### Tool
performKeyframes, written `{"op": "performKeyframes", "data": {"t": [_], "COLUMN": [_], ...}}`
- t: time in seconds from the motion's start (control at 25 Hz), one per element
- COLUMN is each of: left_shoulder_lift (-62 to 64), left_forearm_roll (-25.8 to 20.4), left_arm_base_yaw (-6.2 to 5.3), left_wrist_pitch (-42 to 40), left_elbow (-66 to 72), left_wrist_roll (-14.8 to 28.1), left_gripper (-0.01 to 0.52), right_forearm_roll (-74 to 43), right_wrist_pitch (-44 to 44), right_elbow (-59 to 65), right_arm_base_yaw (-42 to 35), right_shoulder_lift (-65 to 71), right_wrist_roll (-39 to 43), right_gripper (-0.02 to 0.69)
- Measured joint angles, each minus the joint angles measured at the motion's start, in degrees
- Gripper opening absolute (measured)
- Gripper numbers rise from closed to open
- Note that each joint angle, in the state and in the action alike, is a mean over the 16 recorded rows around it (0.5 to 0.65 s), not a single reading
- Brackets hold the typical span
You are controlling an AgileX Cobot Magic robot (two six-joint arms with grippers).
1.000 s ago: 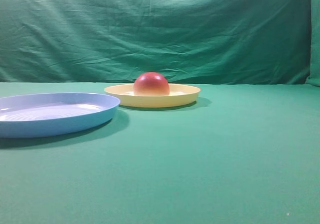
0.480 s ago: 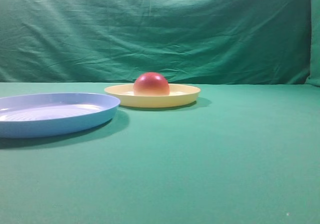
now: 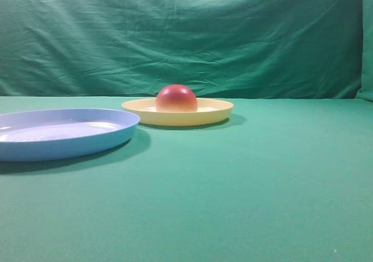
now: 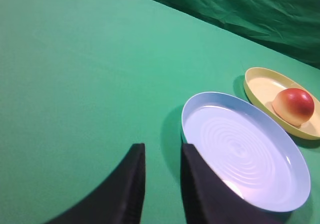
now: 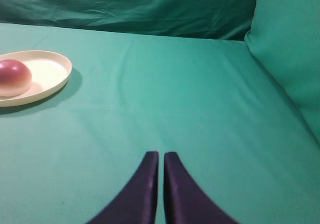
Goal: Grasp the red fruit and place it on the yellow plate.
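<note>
Green cloth covers the work surface and backdrop. No change is observed over the last second: the red fruit is seated on the yellow plate, beside the blue plate. The right gripper is closed and empty; the left gripper is narrowly parted, empty. Placement is judged complete.

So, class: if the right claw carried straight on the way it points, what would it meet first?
Nothing close by: ahead of the shut right claw lies bare green cloth up to the backdrop. The yellow plate sits well left of that line, though depth is uncertain.
</note>
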Motion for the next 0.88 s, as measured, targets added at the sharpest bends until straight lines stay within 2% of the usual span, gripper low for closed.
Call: {"op": "performKeyframes", "data": {"t": [0.88], "left_shoulder_lift": [0.0], "left_forearm_roll": [0.0], "left_arm_base_yaw": [0.0], "left_wrist_pitch": [0.0], "left_elbow": [0.0], "left_wrist_roll": [0.0], "left_gripper": [0.157], "right_forearm_roll": [-0.37], "right_wrist_pitch": [-0.11], "right_elbow": [0.61], "right_arm_base_yaw": [-0.05], "right_shoulder_lift": [-0.26], "right_wrist_roll": [-0.03], "right_gripper": [0.0]}}
